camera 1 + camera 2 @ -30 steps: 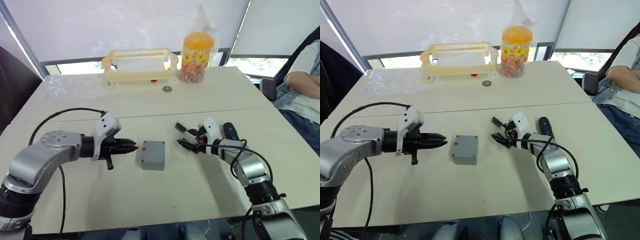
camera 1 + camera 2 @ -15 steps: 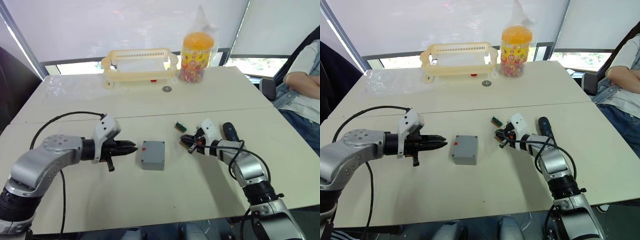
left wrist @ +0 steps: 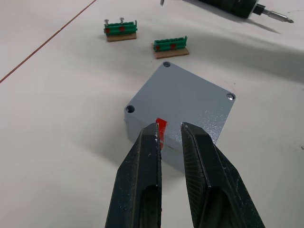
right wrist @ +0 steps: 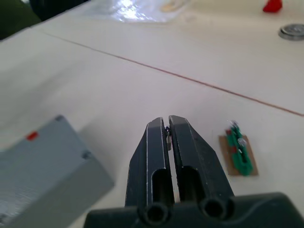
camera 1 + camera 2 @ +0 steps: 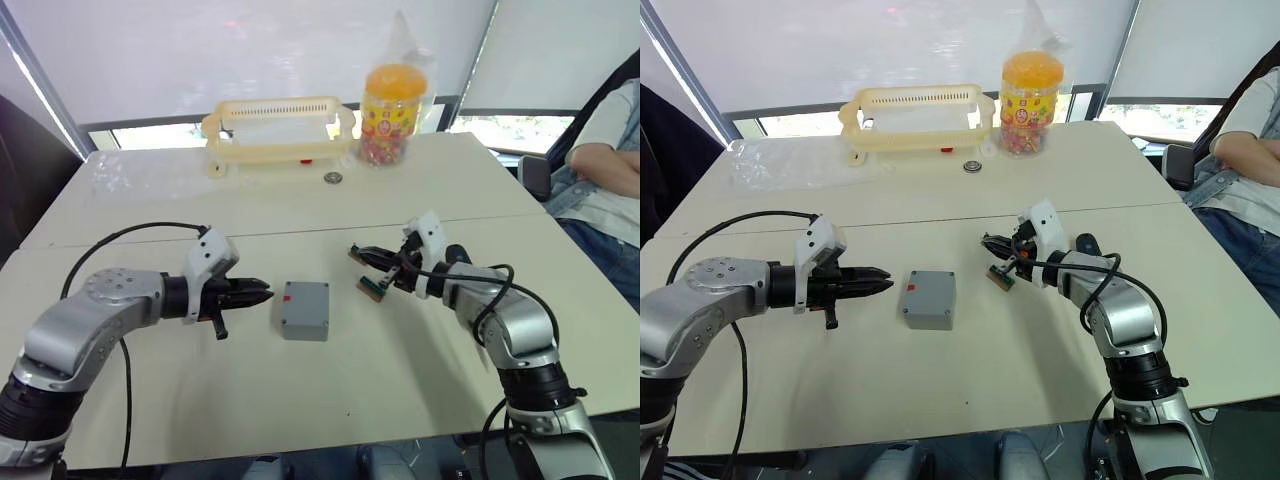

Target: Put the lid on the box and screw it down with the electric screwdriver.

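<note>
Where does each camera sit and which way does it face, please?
Head eye views: on the head, facing forward and down over the table; both arms show.
Left wrist view: looks along the left gripper at the grey box.
Right wrist view: looks along the right gripper, pinching a small metal piece, toward a green terminal block.
Shared: all show the grey box.
</note>
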`<state>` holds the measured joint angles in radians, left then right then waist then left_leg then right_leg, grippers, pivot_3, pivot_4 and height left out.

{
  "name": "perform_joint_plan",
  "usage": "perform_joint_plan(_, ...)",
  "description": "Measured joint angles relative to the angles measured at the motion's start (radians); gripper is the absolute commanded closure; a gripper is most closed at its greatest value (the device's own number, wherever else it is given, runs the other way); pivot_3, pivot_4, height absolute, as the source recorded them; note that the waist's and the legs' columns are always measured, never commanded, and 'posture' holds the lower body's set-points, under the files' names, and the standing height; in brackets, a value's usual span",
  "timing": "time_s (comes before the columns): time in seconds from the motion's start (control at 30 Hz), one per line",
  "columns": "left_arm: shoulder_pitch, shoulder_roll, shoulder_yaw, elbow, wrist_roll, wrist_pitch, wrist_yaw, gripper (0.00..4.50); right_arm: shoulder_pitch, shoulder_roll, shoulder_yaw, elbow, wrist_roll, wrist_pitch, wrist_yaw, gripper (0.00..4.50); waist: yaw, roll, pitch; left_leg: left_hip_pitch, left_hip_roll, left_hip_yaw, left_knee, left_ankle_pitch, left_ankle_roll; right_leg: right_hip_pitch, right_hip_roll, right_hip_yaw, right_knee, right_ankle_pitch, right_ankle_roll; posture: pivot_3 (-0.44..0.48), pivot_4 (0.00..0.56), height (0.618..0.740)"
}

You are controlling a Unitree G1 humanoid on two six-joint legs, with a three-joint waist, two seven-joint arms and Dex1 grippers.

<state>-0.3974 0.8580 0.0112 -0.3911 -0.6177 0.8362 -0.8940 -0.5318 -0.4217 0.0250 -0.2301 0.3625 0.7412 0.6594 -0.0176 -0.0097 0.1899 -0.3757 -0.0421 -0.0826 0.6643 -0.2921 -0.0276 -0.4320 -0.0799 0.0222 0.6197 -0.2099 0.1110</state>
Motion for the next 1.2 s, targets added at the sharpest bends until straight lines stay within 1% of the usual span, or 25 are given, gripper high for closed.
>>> perform_joint_plan(0.17,-0.002,0.006,-0.004,0.006,0.015,-0.014,-0.028,3.8,-0.003,0.052,0.065,-0.08,0.035,0.037,-0.008,4.43,0.0,0.0,0.0,0.0,0.0,0.0,0.0,0.0,0.0,0.0,0.0,0.0,0.0,0.0,0.0,0.0,0.15,0.74)
perform_joint_plan(0.43,0.011,0.025,-0.003,-0.018,0.015,-0.011,-0.039,3.8,0.027,0.046,0.157,-0.044,-0.016,-0.038,-0.003,4.43,0.001,0.0,0.0,0.0,0.0,0.0,0.0,0.0,0.0,0.0,0.0,0.0,0.0,0.0,0.0,0.0,0.15,0.74)
perform_joint_plan(0.7,0.031,0.025,0.008,-0.035,-0.005,0.011,-0.019,3.8,0.052,0.025,0.167,-0.017,-0.044,-0.074,0.016,4.43,0.0,0.0,0.0,0.0,0.0,0.0,0.0,0.0,0.0,0.0,0.0,0.0,0.0,0.0,0.0,0.0,0.15,0.74)
perform_joint_plan(1.2,0.029,0.023,0.008,-0.034,-0.005,0.011,-0.014,3.8,0.059,0.033,0.186,0.048,-0.078,-0.138,0.016,4.43,0.001,0.0,0.0,0.0,0.0,0.0,0.0,0.0,0.0,0.0,0.0,0.0,0.0,0.0,0.0,0.0,0.15,0.74)
